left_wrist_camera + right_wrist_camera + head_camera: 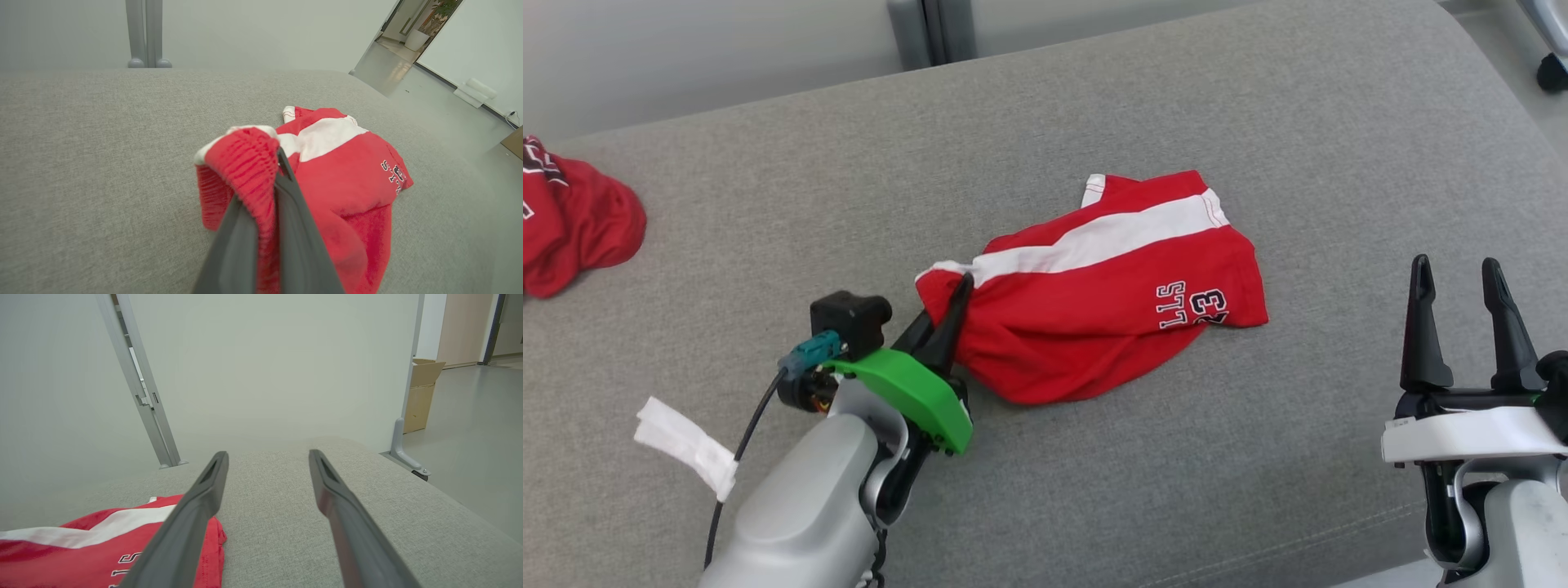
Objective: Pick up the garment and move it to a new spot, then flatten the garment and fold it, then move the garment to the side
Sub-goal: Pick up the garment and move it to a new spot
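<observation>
We saw the left pincer (962, 290) clamped shut on the ribbed waistband of the red garment (1094, 327), at the cloth's nine o'clock end, with the elastic bunched and lifted between the two dark fingers. The rest of the garment lay slack on the grey table (1094, 122), near its middle. We judged the grip on the band to be chosen because that thick seam gives firmer purchase than the thin body cloth, letting the piece be dragged or raised to a new spot.

The right pincer (1456, 269) stood at the garment's four o'clock, well apart from it, its fingers spread wide and holding nothing, seemingly kept in reserve for the flattening.

The garment was soft knit, bright red with a broad white stripe and dark white-edged lettering near its three o'clock hem, and it lay creased and half doubled over. The table wore coarse woven upholstery with a rounded far edge. A second red cloth (572, 220) lay crumpled at the table's nine o'clock edge.
</observation>
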Tool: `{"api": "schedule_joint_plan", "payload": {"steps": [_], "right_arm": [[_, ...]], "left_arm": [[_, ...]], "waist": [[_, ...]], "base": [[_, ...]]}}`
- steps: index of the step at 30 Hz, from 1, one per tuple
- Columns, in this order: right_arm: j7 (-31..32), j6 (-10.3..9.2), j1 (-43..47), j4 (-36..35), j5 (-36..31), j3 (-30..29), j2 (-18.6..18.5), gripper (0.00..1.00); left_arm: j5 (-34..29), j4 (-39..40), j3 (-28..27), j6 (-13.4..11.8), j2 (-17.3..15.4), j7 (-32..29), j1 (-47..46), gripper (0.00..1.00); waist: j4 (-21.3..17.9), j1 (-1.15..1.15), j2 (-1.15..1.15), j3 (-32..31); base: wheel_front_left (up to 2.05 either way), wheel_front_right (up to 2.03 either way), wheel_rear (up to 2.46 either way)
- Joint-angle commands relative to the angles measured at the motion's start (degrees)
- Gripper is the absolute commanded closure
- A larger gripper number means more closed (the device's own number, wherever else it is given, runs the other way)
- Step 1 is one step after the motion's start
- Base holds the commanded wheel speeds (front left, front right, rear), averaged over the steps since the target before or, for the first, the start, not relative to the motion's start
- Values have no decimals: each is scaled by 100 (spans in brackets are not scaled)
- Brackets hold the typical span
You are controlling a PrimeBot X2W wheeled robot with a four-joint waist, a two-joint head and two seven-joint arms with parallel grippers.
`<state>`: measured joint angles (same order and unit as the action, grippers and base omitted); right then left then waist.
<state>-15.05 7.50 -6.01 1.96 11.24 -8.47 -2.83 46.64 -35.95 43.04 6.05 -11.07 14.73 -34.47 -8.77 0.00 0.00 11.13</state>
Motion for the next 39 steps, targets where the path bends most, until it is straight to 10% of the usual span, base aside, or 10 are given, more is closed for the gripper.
{"api": "schedule_joint_plan", "payload": {"steps": [1,6,13,15,17,39], "right_arm": [[-20,-2,83,-36,-55,-17,-10,0],[-20,-2,107,-36,-143,-10,-11,0],[-20,-2,97,40,-127,200,-13,0],[-20,-2,107,60,-136,227,-13,0],[-20,-2,129,87,-150,251,-13,0],[-20,-2,330,264,-315,323,-13,0]], "left_arm": [[23,-60,-93,1,36,39,199,100],[-138,-47,-495,0,96,49,600,98],[-362,-43,-975,57,337,42,1012,69],[-412,-27,-1102,80,395,43,1111,53],[-534,15,-1231,90,424,43,1199,0],[-2320,1496,-2584,-222,452,44,2450,0]], "waist": [[99,0,0,-39],[246,0,0,-56],[357,0,0,-57],[373,0,0,-74],[383,0,0,-107],[647,0,0,-824]], "base": [[0,0,0],[0,0,0],[0,0,0],[0,0,0],[0,0,0],[0,0,0]]}}
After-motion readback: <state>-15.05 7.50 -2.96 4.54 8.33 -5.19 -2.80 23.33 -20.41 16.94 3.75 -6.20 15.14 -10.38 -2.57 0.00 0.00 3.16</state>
